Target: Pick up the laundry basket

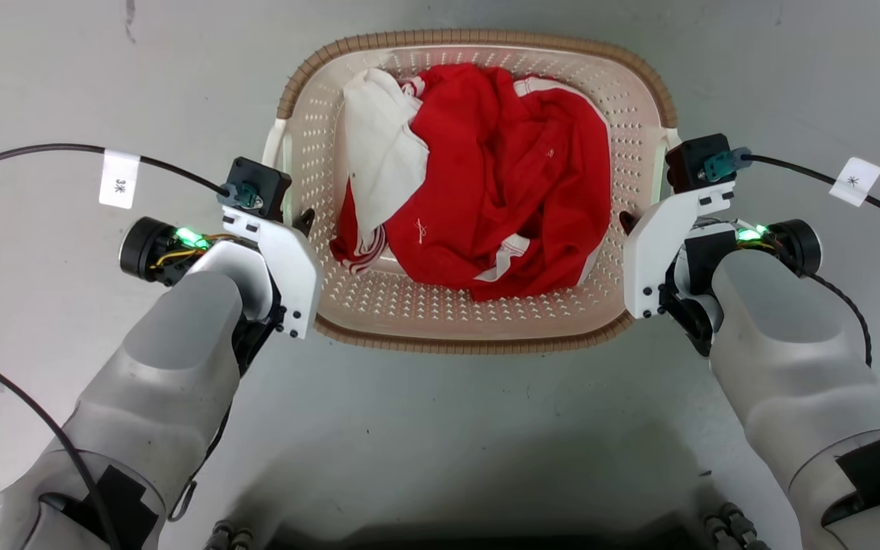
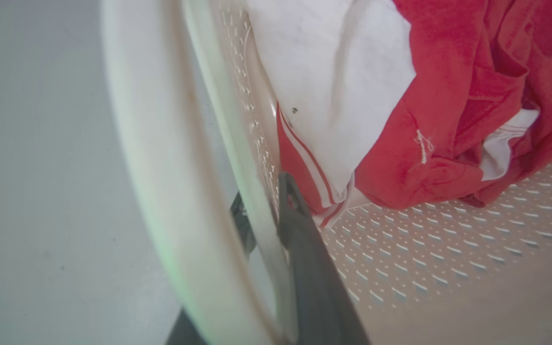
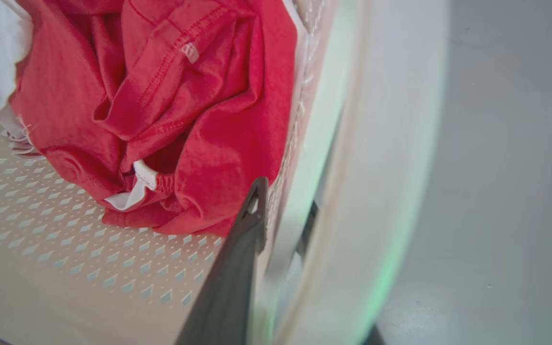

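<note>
Both my jaws, left and right, are clamping opposite side walls of the laundry basket (image 1: 478, 340), sitting between my arms on the floor (image 1: 440, 428); lifting unevenly is risking slipping, tipping out the red clothes (image 1: 501, 191)

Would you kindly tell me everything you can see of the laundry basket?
The laundry basket is cream perforated plastic, rounded-rectangular, with a brown woven-look rim and white side handles. It sits upright on the grey floor, holding a crumpled red garment and a white garment. The left gripper and right gripper each pinch a side wall, one finger inside, one outside.
</note>
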Controlling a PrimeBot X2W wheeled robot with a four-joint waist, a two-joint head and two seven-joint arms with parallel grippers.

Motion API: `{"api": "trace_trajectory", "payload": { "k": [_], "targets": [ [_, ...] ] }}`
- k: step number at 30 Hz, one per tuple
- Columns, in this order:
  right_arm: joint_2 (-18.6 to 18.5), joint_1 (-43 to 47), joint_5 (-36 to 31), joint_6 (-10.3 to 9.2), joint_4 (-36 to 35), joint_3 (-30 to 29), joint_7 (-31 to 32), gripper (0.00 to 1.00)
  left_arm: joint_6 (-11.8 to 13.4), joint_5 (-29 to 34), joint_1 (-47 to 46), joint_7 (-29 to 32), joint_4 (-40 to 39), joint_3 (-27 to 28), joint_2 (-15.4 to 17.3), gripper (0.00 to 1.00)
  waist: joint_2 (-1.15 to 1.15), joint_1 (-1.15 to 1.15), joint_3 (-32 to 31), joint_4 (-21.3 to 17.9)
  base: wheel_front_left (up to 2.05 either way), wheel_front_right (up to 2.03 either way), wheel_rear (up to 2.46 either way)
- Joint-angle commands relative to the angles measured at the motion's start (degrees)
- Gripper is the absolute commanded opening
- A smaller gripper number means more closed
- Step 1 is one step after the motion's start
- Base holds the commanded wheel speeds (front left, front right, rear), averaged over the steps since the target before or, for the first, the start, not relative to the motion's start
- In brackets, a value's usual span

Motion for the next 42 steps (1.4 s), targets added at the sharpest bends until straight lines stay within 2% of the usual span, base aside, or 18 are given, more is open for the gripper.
{"api": "trace_trajectory", "payload": {
  "k": [1,10,22,31,42],
  "targets": [
    [-0.6,-0.9,-0.3,-0.02,0.2,0.1,0.2,0.00,0.1,-0.2,0.4,0.5,0.0,-0.8,0.8,0.00,0.00,0.00,-0.6,0.0,0.00,0.00,0.00],
    [-0.6,1.1,-1.7,-0.02,0.9,0.9,6.8,0.00,0.0,-7.7,3.1,6.9,-3.2,-7.4,1.9,0.00,0.00,0.00,-7.6,0.5,0.00,0.00,0.00],
    [-0.9,7.2,-1.4,-0.05,1.3,1.0,20.3,0.00,0.0,-18.9,7.7,17.0,-9.1,-16.3,6.1,0.00,0.00,0.00,-23.2,0.4,0.00,0.00,0.00],
    [-1.0,13.4,3.3,-0.05,1.0,4.3,27.4,0.00,0.0,-25.3,12.9,21.4,-12.0,-21.3,8.9,0.00,0.00,0.00,-35.7,-0.2,0.00,0.00,0.00],
    [-1.2,18.2,8.1,-0.05,-1.8,9.3,33.0,0.00,0.0,-28.9,18.7,25.1,-13.4,-23.2,10.7,0.00,0.00,0.00,-47.0,-1.2,0.00,0.00,0.00]
  ]
}}
